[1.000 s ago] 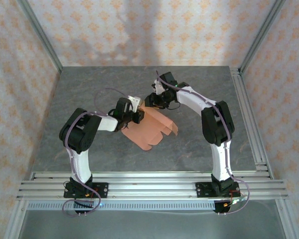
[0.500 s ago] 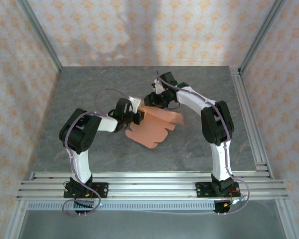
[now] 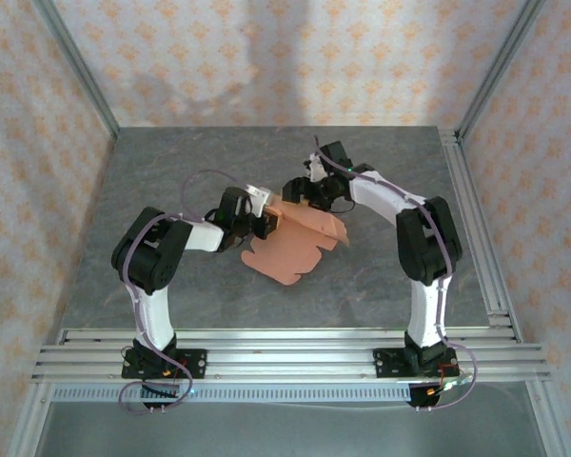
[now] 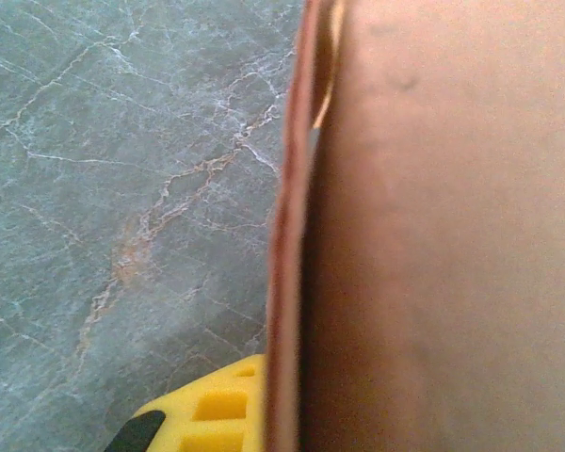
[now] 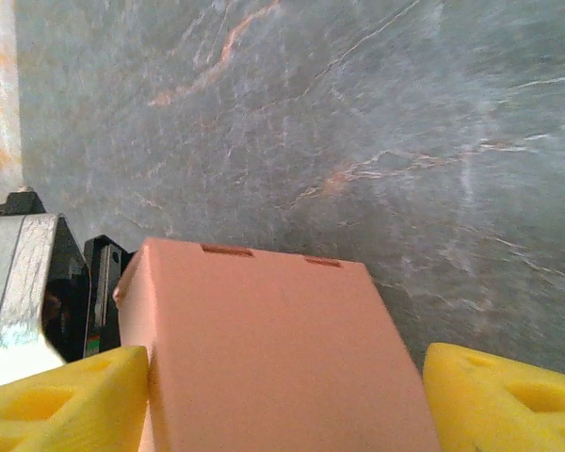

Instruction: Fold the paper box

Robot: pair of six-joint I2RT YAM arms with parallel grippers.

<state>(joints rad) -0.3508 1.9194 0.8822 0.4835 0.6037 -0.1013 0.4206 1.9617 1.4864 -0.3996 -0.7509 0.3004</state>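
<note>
**Half-folded salmon card held between two arms, mid-tabletop**

The paper box (image 3: 295, 249) is thin salmon-orange card, part sheet and part box. From above, its near portion lies flat on the grey, stone-veined tabletop (image 3: 171, 162). It ends in rounded flaps (image 3: 284, 274) that point toward the arm bases. The far portion is raised and bent over into a panel that reaches off to the right. Seen from the right wrist, that panel is a smooth face with a creased corner on its left and two small slots (image 5: 227, 250) cut near its far edge.

The left gripper (image 3: 269, 222) is pressed together on the card's left edge. Its wrist view looks straight along a thin upright card edge, with one yellow pad (image 4: 212, 414) just beside it. The right gripper (image 5: 282, 363) is spread, with the raised panel between its fingers (image 5: 66, 395). The left finger touches the card and the right one stands apart from it.

The card sits near the middle of the tabletop. It is well apart from the aluminium rails (image 3: 285, 347) along the near edge and from the patterned walls (image 3: 38, 143). Grey surface lies open around it, widest toward the right and the left.

The card is not yet closed up into a box.
</note>
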